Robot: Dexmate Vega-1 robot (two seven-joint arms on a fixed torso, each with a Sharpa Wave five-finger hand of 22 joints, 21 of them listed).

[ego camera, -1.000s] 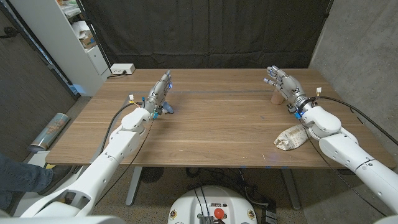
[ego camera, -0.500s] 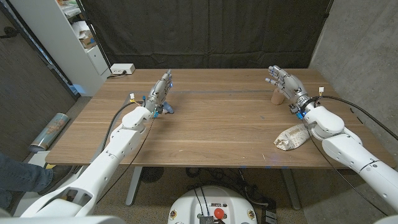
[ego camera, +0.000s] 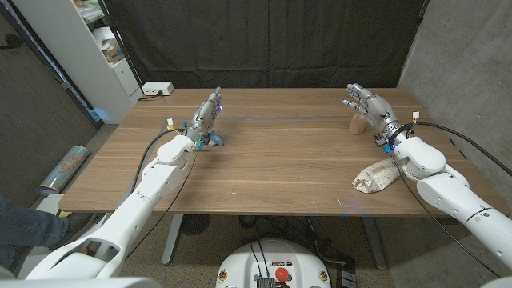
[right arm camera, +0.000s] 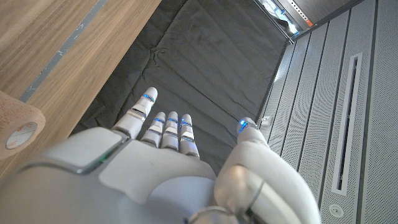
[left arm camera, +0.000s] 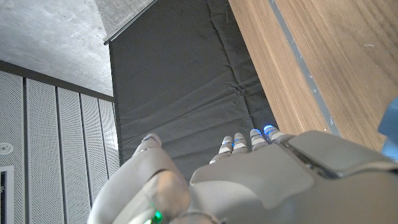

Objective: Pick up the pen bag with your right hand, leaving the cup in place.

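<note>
Barely shifting since a second ago, our right hand (ego camera: 366, 105) hovers spread near the tan cup (ego camera: 357, 124); the crumpled beige pen bag (ego camera: 375, 176) lies by the table's (ego camera: 272, 160) front edge; our left hand (ego camera: 207, 114) holds nothing, fingers straight.

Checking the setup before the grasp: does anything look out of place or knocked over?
Nothing stands out. The cup stands by the right hand; the pen bag lies near the table's front edge, beside the right forearm.

We see a wooden table (ego camera: 272, 156); a cup (ego camera: 356, 124) stands far right, a pen bag (ego camera: 374, 177) lies near right.
</note>
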